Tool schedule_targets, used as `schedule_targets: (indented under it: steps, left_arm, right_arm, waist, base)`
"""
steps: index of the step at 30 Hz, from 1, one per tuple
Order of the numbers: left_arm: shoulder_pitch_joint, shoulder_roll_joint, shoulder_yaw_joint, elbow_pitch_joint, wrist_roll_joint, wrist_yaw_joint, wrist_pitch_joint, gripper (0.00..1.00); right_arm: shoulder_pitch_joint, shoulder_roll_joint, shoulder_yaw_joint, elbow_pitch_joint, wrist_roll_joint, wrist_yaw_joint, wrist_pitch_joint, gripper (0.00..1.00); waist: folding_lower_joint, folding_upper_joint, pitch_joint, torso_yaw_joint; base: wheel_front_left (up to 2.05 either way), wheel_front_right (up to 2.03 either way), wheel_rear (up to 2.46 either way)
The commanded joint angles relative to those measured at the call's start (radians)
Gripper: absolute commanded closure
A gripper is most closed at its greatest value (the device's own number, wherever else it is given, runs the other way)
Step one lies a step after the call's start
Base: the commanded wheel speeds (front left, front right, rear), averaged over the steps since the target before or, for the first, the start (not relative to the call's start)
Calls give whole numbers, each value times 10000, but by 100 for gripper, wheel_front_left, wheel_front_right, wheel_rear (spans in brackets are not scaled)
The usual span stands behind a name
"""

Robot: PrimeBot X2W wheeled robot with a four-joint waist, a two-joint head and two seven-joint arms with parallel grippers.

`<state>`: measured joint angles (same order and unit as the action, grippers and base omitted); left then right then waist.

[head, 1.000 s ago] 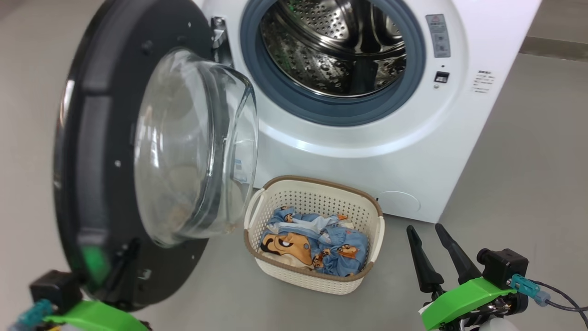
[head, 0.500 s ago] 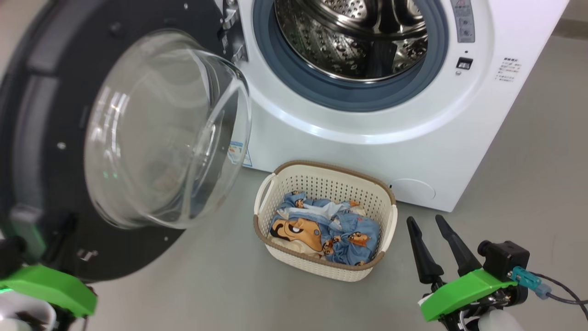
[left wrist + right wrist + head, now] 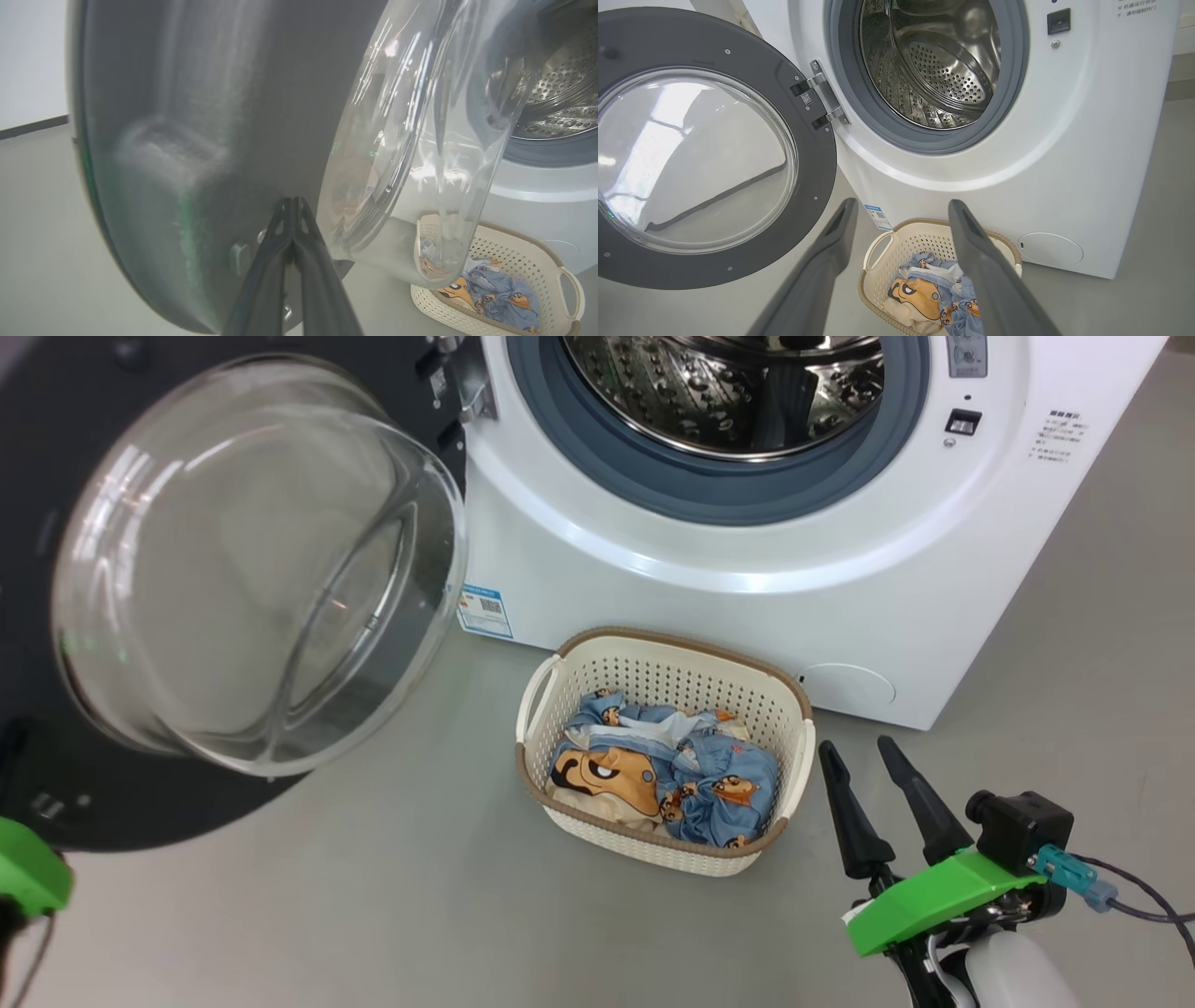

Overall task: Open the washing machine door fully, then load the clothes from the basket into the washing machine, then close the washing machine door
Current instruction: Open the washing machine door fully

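The washing machine door (image 3: 56,803) stands swung out to the left, its clear glass bowl (image 3: 243,569) bulging toward me. My left gripper (image 3: 292,201) is shut, fingertips against the door's dark inner face (image 3: 210,116) near its lower edge. The washing machine (image 3: 747,607) shows its open steel drum (image 3: 728,383). On the floor before it sits the basket (image 3: 667,639) holding the clothes (image 3: 663,779), blue with cartoon faces. My right gripper (image 3: 852,747) hovers open just right of the basket, nothing between its fingers; the right wrist view shows the basket (image 3: 901,238) below the fingers.
Grey floor (image 3: 420,915) spreads around the basket and to the machine's right. A blue label sticker (image 3: 485,611) sits low on the machine's front. The door hinge (image 3: 822,100) is at the opening's left. My left arm's green mount (image 3: 28,877) is at the lower left edge.
The door has swung wider to the left with my left gripper pushing it. The head camera has shifted. The right gripper has stayed open beside the basket.
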<state>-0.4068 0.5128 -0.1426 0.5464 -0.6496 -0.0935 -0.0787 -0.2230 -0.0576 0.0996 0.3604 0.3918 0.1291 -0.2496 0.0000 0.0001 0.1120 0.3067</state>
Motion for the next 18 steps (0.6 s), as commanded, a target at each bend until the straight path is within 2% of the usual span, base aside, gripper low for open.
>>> schedule_targets:
  steps: [1,11,18]
  left_arm:
    - [-801,911,432,344,52,2,49,100]
    - [-2311,1250,-78,2718,255,-281,-313,100]
    - [-2871,1247,-556,3736,209,-358,-720,100]
  right_arm:
    - [-335,73,295,-258,177,16,-122,0]
    - [-489,73,321,-238,211,16,-122,0]
    - [-494,73,329,-200,235,16,-122,0]
  waist:
    - [0,-1,125,-54]
    - [0,-1,363,-99]
    - [0,-1,297,-147]
  base:
    - [0,0,0]
    - [0,0,0]
    - [0,0,0]
